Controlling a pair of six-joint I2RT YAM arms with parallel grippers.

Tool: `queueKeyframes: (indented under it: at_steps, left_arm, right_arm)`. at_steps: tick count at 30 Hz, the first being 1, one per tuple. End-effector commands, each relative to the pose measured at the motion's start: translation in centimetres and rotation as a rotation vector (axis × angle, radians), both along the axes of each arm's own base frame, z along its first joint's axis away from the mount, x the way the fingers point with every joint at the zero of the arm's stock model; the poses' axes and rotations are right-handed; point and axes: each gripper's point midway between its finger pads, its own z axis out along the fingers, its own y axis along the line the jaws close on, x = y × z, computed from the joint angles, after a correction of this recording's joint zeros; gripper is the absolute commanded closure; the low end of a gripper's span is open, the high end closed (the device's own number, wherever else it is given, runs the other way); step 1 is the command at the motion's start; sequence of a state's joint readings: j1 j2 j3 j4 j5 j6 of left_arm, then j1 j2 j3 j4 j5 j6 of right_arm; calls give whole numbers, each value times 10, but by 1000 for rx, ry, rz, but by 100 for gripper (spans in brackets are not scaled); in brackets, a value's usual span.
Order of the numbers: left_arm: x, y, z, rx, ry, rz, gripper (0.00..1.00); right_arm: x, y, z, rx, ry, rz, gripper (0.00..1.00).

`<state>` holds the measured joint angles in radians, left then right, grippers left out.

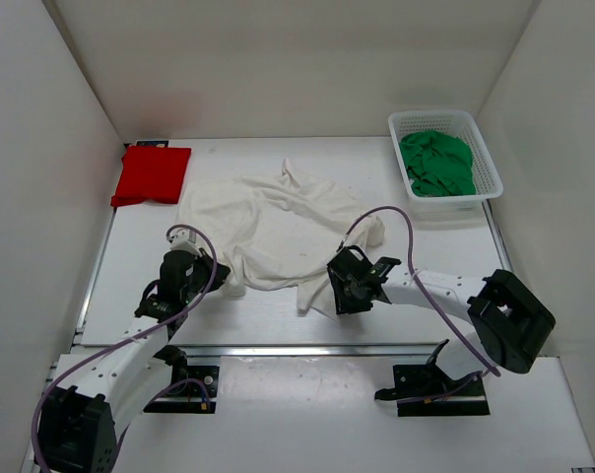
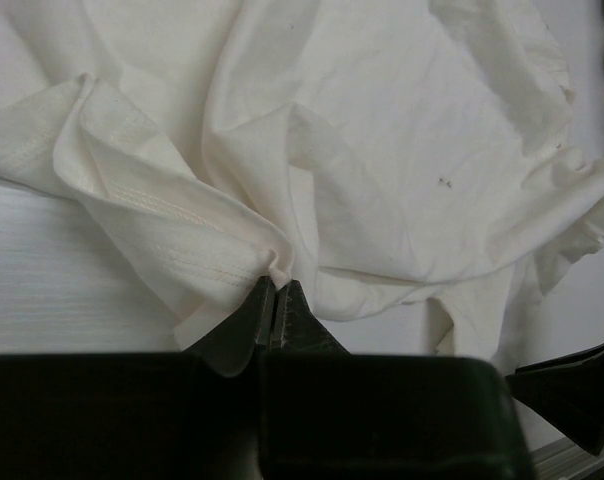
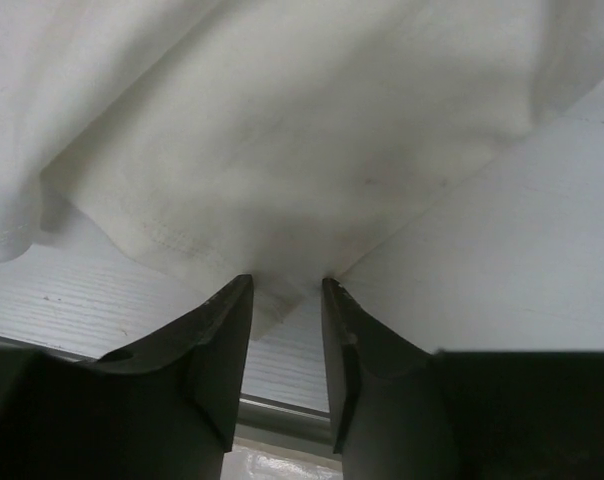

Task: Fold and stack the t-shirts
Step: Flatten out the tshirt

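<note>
Red t-shirt (image 1: pixel 151 175): plain bright red. White t-shirt (image 1: pixel 268 232): plain off-white w/ a few tiny dark specks — stitched hem (image 2: pixel 172 250) same colour. Green t-shirt (image 1: pixel 435 163): plain green. Basket (image 1: pixel 487 156): white mesh. Table (image 1: pixel 278 320): white.

Quantities present:
- T-shirts: three. One red t-shirt (image 1: pixel 151 175), one white t-shirt (image 1: pixel 268 227), one green t-shirt (image 1: pixel 435 163).
- Baskets: one white mesh basket (image 1: pixel 489 166).
- Arms: two, left arm (image 1: pixel 130 360) and right arm (image 1: pixel 445 291).
- Claws: two, left claw (image 2: pixel 279 287) and right claw (image 3: pixel 287 287).
- Tables: one table (image 1: pixel 268 320).
</note>
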<state>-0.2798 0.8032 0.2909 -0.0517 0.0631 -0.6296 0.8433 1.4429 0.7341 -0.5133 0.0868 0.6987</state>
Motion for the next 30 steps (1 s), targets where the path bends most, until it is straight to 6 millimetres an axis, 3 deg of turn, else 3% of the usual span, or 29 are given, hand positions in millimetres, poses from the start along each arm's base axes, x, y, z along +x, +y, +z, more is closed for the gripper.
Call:
queueKeyframes:
  at_steps: [1,4,11,17,21,25,28,30]
  left_arm:
    - [9,-2,21,-24,-55,-7,100]
    - [9,-3,23,-38,-60,-3,100]
    - [12,1,30,-31,-71,5,100]
    - [13,3,26,-39,-63,12,100]
    - [13,1,27,-49,-63,5,100]
    - [12,-1,28,-55,-55,-3,100]
    - [11,0,27,-45,-55,0,100]
    - [7,0,19,-45,-38,-2,100]
  right_arm:
    - [-35,-57,-28,-235,129,24,66]
    - [-38,-60,-29,-248,134,49,64]
    - [-38,-58,-42,-279,170,66,87]
    - [-24,-53,-30,-200,90,27,99]
    - [-8,-63,-8,-139,-4,-44,100]
    - [11,-96,23,-117,-97,-137,100]
    - [13,-111,33,-120,-120,-170,99]
    - [11,-112,30,-101,-116,-182,82]
